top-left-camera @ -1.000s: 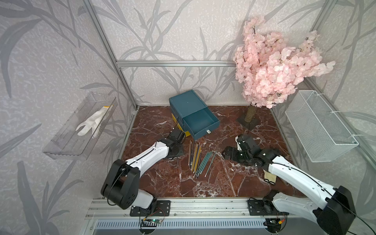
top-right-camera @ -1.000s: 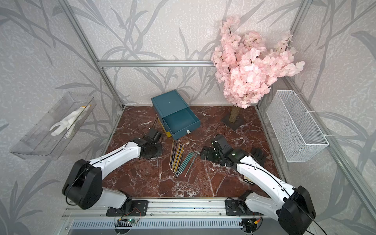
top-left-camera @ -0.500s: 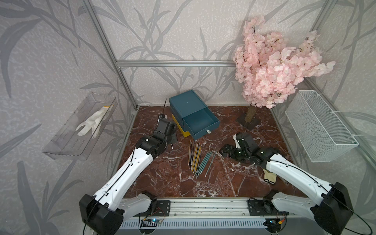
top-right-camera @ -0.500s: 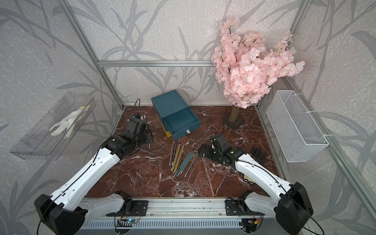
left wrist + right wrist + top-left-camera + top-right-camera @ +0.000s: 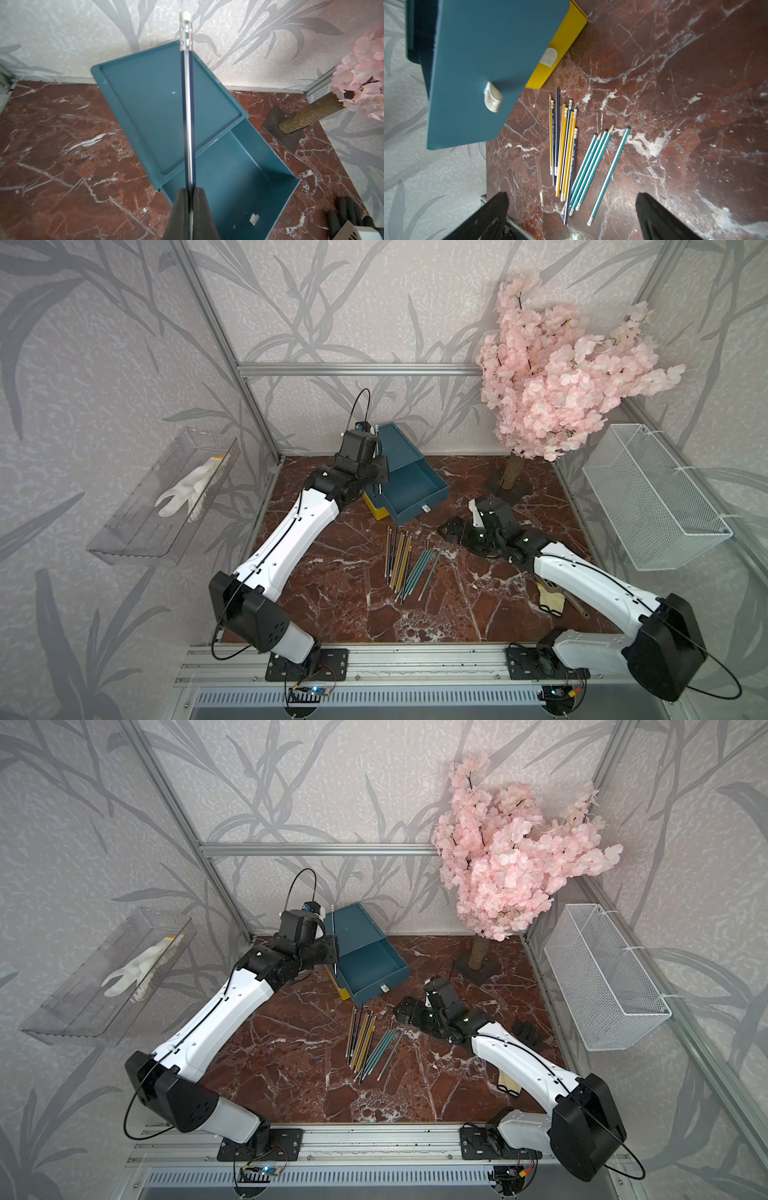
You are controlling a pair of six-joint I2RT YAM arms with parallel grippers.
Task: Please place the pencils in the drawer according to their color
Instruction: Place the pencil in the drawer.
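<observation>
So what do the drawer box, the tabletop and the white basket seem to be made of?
Drawer box: likely moulded plastic, matte teal, smooth thin walls. Tabletop: red-brown marble look with white veins; real stone or printed laminate, cannot tell. White basket: coated metal wire mesh, judging by its fine see-through grid.

Left pincer closed, right pincer wide apart.

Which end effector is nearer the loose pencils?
Right. The right end effector sits open beside the loose pencils; the left end effector is up by the drawer, gripping a dark pencil.
</observation>
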